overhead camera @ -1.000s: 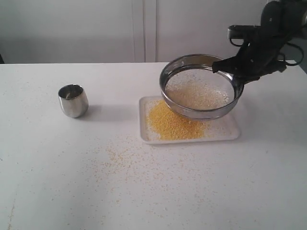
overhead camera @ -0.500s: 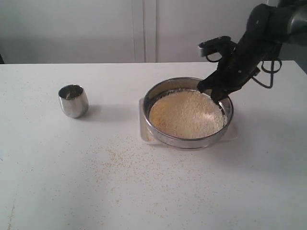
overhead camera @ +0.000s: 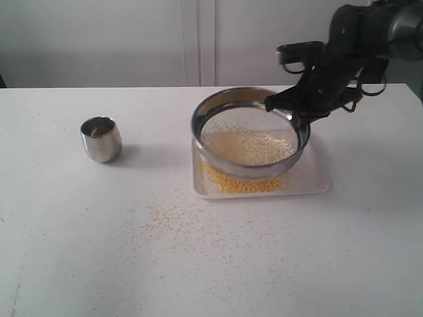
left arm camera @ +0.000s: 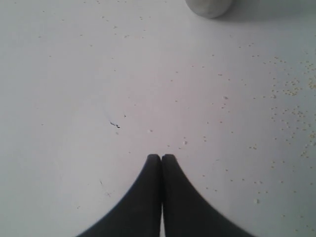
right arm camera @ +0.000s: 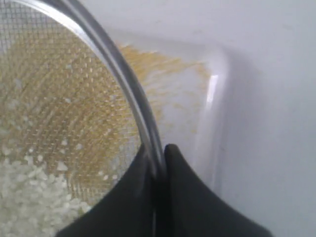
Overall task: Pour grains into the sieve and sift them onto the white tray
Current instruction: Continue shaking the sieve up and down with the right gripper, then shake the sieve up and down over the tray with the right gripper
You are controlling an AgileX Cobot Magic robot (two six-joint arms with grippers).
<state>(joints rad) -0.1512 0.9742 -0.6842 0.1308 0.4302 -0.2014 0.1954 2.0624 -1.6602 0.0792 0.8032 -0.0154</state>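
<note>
My right gripper (overhead camera: pixel 289 109) (right arm camera: pixel 158 158) is shut on the far right rim of the sieve (overhead camera: pixel 250 132) (right arm camera: pixel 123 84), holding it tilted above the white tray (overhead camera: pixel 316 177) (right arm camera: pixel 215 98). Pale whitish grains (overhead camera: pixel 254 146) (right arm camera: pixel 29 192) lie on the mesh. Fine yellow grains (overhead camera: pixel 241 185) (right arm camera: pixel 158 74) are heaped on the tray below. My left gripper (left arm camera: pixel 161 157) is shut with nothing in it, over bare table, and does not show in the exterior view.
A small steel cup (overhead camera: pixel 101 139) (left arm camera: pixel 209 6) stands upright at the table's left. Scattered yellow grains (overhead camera: pixel 172 214) litter the table in front of the tray. A white wall runs behind the table.
The sieve swung left and dropped low over the tray, then rose again and tilted; it now sits further left than one second ago. The left gripper's state is unchanged.
</note>
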